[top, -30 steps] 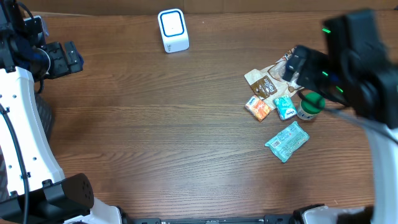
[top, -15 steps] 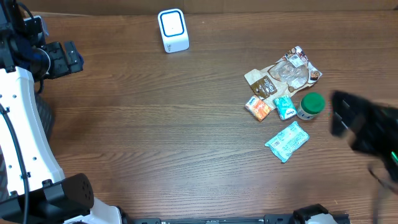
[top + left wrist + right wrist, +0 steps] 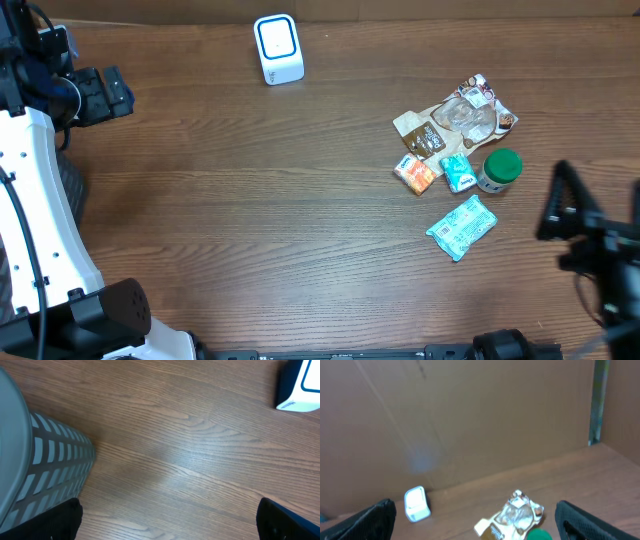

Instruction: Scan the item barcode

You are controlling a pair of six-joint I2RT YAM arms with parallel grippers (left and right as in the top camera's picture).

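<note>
Several small items lie in a cluster at the table's right: a brown-and-clear snack bag (image 3: 455, 118) (image 3: 512, 517), an orange packet (image 3: 414, 174), a small teal packet (image 3: 459, 171), a green-lidded jar (image 3: 499, 168) (image 3: 538, 535) and a larger teal packet (image 3: 461, 226). A barcode can be made out on the larger teal packet. The white scanner (image 3: 278, 48) (image 3: 416, 504) (image 3: 300, 385) stands at the back, left of centre. My right gripper (image 3: 597, 222) (image 3: 482, 527) is open and empty, raised at the right edge just right of the cluster. My left gripper (image 3: 120, 93) (image 3: 170, 530) is open and empty at the far left.
A grey mesh basket (image 3: 45, 470) stands right beside the left gripper. A brown cardboard wall (image 3: 470, 420) runs along the back of the table. Bare wooden tabletop (image 3: 280, 200) lies between scanner and items.
My right arm has swung from above the items at the back right down to the front right edge, uncovering the cluster. The left arm and the items have not moved.
</note>
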